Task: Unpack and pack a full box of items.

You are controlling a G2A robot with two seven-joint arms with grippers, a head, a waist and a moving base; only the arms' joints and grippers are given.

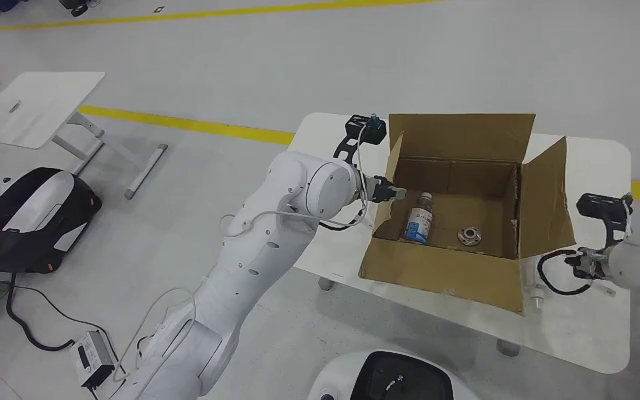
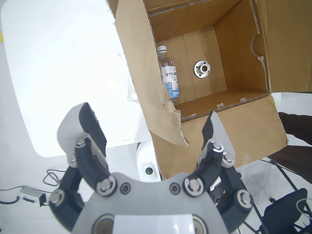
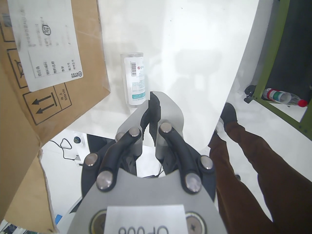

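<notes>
Left gripper [image 2: 148, 113] spread beside the box [image 2: 243, 132]; right gripper [image 3: 153, 98] pressed together.
Bottle [image 2: 169, 76] and flange [image 2: 202, 68] lie on the box floor, the bottle partly behind a torn flap [image 2: 146, 79]; a vial [image 3: 135, 79] lies on the table [image 3: 182, 25] beside the box, one end partly hidden.
</notes>
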